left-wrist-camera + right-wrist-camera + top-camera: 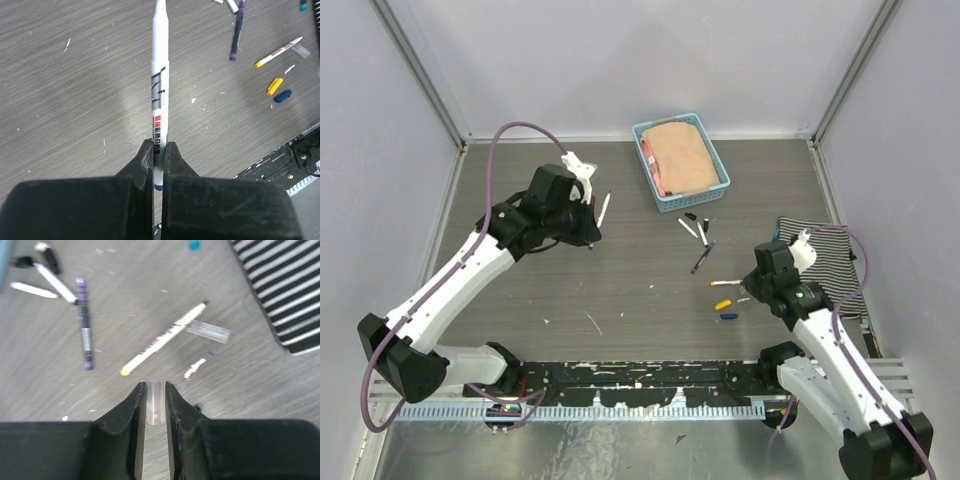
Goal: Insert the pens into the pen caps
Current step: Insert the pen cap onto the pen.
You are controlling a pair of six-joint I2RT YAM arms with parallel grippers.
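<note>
Left hand (159, 148) clenched on white printed marker pen (159, 75), held over grey surface (75, 100). Right hand (155, 390) grasping clear stubby plastic cap (155, 410)

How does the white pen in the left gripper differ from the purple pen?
The white pen has a white printed barrel and is clamped near one end by the left gripper; the purple pen has a dark barrel and lies free on the table. Both are thin and straight.

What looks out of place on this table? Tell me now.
Nothing looks damaged. Loose pens and caps lie scattered at mixed angles right of centre, and white flecks litter the table.
</note>
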